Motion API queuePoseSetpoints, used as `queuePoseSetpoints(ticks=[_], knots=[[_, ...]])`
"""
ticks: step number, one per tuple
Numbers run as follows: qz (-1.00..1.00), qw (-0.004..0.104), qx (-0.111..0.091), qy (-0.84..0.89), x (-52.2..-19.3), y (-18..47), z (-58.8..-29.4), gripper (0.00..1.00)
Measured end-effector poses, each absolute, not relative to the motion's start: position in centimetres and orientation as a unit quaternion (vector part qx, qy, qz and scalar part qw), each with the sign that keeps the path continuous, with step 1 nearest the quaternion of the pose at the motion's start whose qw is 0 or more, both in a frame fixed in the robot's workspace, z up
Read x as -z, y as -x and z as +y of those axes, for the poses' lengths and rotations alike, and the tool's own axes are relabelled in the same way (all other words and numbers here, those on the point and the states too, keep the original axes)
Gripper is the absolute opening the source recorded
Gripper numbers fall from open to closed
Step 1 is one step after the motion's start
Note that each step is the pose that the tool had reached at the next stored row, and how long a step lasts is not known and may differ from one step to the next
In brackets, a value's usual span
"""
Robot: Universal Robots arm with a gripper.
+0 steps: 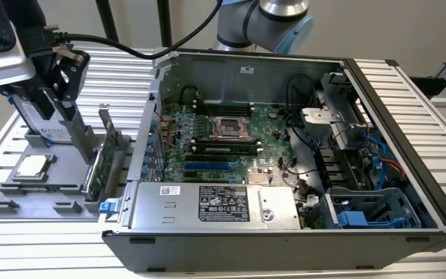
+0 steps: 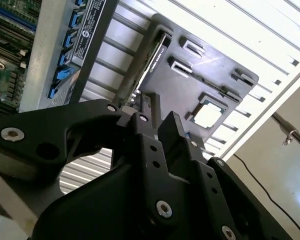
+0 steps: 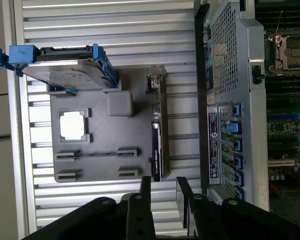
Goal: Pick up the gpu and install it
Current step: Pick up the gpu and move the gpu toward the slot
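The gpu (image 1: pixel 108 154) stands on edge in a slot of the grey holder (image 1: pixel 14 200), just outside the computer case's wall on the exterior view's left. It is a thin green card with a silver bracket at its far end. In the first wrist view the gpu (image 3: pixel 157 135) shows edge-on, and my gripper (image 3: pixel 163 192) hangs above it, open, with nothing between its black fingers (image 3: pixel 145 192). In the exterior view my gripper (image 1: pixel 62 96) is high over the holder, by the hard drive. The second wrist view shows the gpu (image 2: pixel 150 60) beyond the fingers (image 2: pixel 170 130).
A silver hard drive with blue rails (image 3: pixel 65 70) stands in the holder (image 3: pixel 100 145), with a square processor chip (image 3: pixel 72 125) beside it. The open computer case (image 1: pixel 277 244) lies at centre, its motherboard (image 1: pixel 223 139) exposed, with a power supply (image 1: pixel 215 203) along the near side.
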State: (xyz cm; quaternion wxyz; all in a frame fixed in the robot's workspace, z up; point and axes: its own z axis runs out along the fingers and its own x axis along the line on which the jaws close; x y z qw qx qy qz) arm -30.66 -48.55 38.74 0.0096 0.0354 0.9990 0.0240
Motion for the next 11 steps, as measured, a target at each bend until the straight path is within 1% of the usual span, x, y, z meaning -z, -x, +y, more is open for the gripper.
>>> queuePoseSetpoints(ticks=[11], knots=[[0.999, 0.01, -0.024, -0.035, -38.65, 30.66, -48.55, 1.0]])
